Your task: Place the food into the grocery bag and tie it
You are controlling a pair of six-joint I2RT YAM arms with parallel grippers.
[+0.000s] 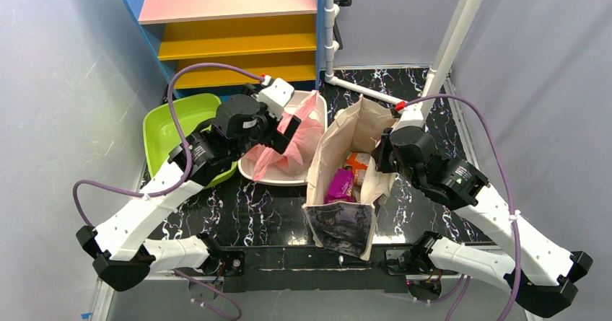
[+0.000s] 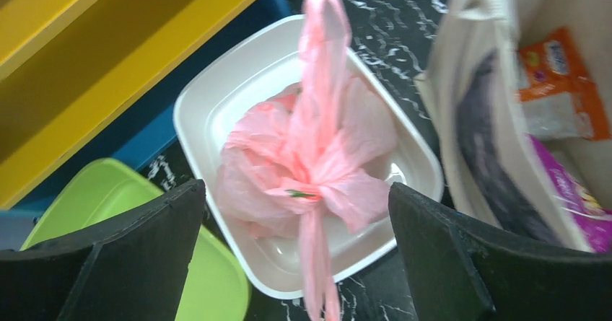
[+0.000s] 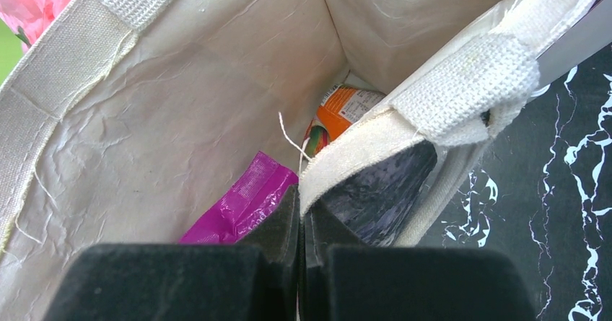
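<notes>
Left fingers (image 2: 123, 263) spread over pink bag (image 2: 303, 169); right fingers (image 3: 216, 278) clamp tote (image 3: 144, 119) rim. Risk: tug tips tote; bag knot looks loose.

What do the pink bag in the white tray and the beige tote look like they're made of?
The translucent pink carrier bag looks like thin plastic film: light shows through, fine crumples. The stiff beige tote seems woven canvas with a papery, perhaps coated lining: ribbed webbing handles, frayed threads.

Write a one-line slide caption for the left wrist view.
Open left gripper hovers over the pink grocery bag, bunched in a white tray, canvas tote alongside.
</notes>
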